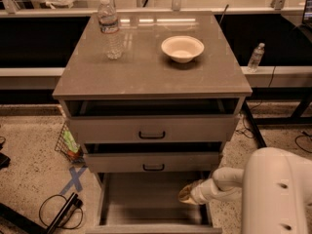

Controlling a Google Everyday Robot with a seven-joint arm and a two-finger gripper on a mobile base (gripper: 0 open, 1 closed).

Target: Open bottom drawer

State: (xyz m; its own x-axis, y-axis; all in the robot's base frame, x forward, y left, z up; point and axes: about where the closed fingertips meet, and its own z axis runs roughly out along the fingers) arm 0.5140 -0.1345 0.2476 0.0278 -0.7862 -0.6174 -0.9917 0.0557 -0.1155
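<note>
Down at the foot of the cabinet point(146, 77), the bottom drawer point(146, 201) is pulled far out, its bare grey tray on show and its front rail right at the lower edge of my view. Its handle is out of sight from here. The gripper point(187, 194) hangs over the right side of that tray, just below the middle drawer point(153, 162). It is closed, but I cannot tell whether it is gripping anything. The arm point(226, 179) reaches in from the right, across the drawer's side wall.

I judge the task all but done, so the risks lie in getting out cleanly.

- If I lift straight up, the gripper could knock the middle drawer's front, which is behind it.
- If I swing right too low, the arm could catch the side wall and rack the drawer sideways on its runners.
- If I pull further, I cannot see how much travel is left. A hard stop could jolt the cabinet, and the bottle point(109, 28) on top is tall and likely to topple; the bowl point(182, 48) less so.
- The top drawer point(152, 129) and the middle one both stand a little ajar, so the weight already leans forward.

I would back out slowly, low and level.
</note>
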